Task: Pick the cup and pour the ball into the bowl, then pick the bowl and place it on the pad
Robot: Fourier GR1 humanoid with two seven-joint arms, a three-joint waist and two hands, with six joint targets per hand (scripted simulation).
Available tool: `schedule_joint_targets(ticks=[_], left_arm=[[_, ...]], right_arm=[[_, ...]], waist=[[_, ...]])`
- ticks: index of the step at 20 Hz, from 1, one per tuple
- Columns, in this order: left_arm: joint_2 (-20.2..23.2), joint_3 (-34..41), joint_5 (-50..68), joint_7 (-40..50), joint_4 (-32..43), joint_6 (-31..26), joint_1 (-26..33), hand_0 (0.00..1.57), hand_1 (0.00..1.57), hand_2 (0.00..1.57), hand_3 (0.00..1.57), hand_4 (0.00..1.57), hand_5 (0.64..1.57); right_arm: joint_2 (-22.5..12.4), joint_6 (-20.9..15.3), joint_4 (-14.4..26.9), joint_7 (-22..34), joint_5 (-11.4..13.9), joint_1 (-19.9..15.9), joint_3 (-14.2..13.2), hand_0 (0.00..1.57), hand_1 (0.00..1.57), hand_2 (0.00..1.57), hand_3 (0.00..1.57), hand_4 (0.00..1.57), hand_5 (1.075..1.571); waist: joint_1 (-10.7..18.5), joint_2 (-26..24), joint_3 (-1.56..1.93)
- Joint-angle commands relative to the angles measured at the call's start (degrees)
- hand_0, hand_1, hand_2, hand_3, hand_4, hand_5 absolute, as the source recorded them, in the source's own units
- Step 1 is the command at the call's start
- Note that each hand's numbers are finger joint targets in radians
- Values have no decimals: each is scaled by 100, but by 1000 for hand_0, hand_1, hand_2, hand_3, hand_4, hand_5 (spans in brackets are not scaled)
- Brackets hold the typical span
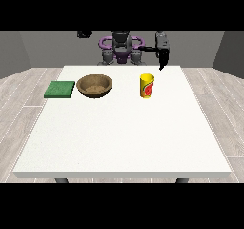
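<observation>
White table (124, 142) spreads out ahead of me, grey walls behind and pale floorboards to either side. On it the yellow cup (147, 86) stands upright toward the view's right, the wooden bowl (95, 86) sits well apart from it toward the left, and the green pad (59, 89) lies just beside the bowl, further left again. I cannot see the ball; I take it to be down inside the cup

My hand at the view's right (163, 56) hangs above the table's far edge, behind the cup and a little to its right, holding nothing; whether its fingers are spread or curled I cannot tell. My hand at the view's left (84, 33) is raised up by my shoulder, too small to read

The step in hand, as I judge it, is the reach for the cup. I should come down beside it, not over its mouth, close round its wall near the middle, and lift it straight up so it stays level on the way to the bowl
</observation>
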Motion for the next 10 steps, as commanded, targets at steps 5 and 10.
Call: schedule_joint_targets(ticks=[5,10], left_arm=[[209,317,-23,-1474,1774,-460,210,0,0,0,0,0,1403],[195,358,-50,-1758,2567,-346,-411,0,0,0,0,0,1444]], right_arm=[[-254,278,-539,566,-173,90,-384,0,0,0,0,0,1568],[-333,576,-509,325,-542,198,-850,0,0,0,0,0,1568]], waist=[[-67,-112,-2],[-140,-29,1]])
